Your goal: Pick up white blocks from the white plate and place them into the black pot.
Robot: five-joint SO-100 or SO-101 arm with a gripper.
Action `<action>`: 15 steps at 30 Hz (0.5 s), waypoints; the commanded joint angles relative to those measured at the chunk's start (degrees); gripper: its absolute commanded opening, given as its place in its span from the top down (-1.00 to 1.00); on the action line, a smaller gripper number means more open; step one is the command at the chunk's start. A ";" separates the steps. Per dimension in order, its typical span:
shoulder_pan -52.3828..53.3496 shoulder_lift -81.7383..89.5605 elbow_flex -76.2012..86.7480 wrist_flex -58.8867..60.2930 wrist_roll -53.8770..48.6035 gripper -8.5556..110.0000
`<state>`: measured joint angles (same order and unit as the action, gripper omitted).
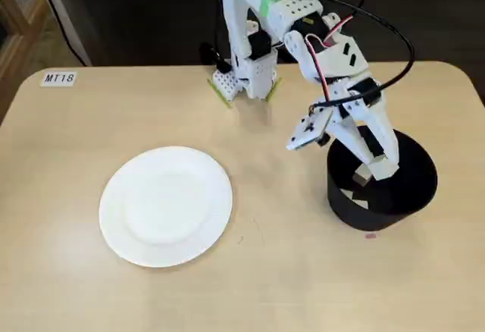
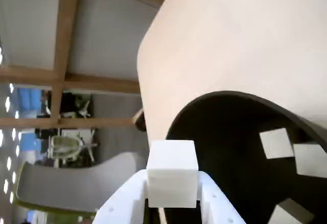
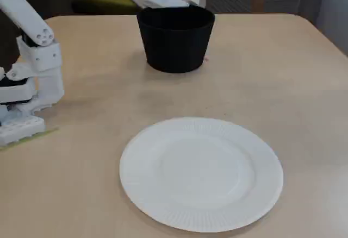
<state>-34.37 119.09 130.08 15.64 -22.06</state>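
Wrist view shows the gripper (image 2: pixel 172 196) clamped on one white block (image 2: pixel 172 173) above the black pot (image 2: pixel 214 147), apparently for release, the white plate (image 1: pixel 114 226) bare.

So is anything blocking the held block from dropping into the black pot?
Nothing visible. The gripper holds a white block at the black pot rim. In the wrist view the pot's mouth is open, with only other blocks lying on its bottom. The white plate sits bare, well aside.
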 commanded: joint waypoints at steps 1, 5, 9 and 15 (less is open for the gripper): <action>-1.23 -0.18 -0.18 0.88 -0.97 0.90; -1.93 -0.18 -0.09 1.23 -1.23 0.88; -2.64 -0.09 0.00 2.11 -3.16 0.51; -1.67 2.02 0.00 3.52 -3.43 0.54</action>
<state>-36.56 118.83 130.34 18.72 -25.22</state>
